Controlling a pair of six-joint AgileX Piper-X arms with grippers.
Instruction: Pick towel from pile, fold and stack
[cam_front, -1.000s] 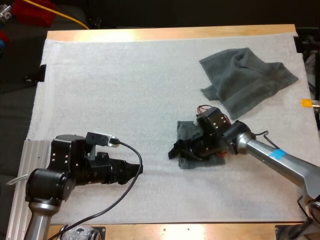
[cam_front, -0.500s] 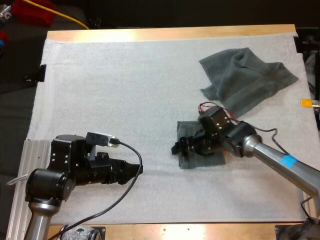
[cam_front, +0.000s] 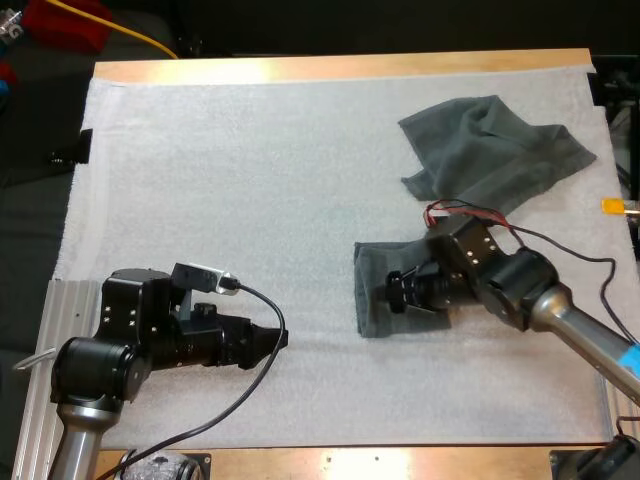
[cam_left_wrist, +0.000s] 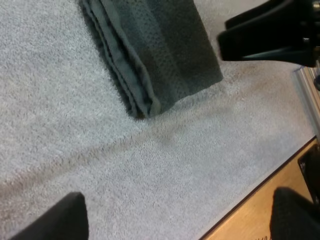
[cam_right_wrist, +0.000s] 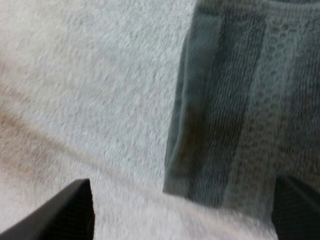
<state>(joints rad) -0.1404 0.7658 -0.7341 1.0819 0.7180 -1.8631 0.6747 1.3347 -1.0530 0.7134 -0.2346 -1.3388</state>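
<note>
Right wrist view: my right gripper (cam_right_wrist: 185, 212) is wide open just over the folded towel (cam_right_wrist: 235, 100), so the towel lies flat. Left gripper (cam_front: 278, 338) rests open, well apart. Crumpled towel (cam_front: 490, 160) sits beyond the right gripper, likely next.

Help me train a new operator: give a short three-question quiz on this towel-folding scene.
1. How many towels lie on the white textured mat?
2. True or false: the left gripper is shut on the folded dark grey-green towel.
3. The open right gripper is over: A) the folded towel, B) the crumpled dark grey-green towel, C) bare mat.
Key: 1 two, one folded and one crumpled; 2 false, it is open over bare mat; 3 A.
</note>
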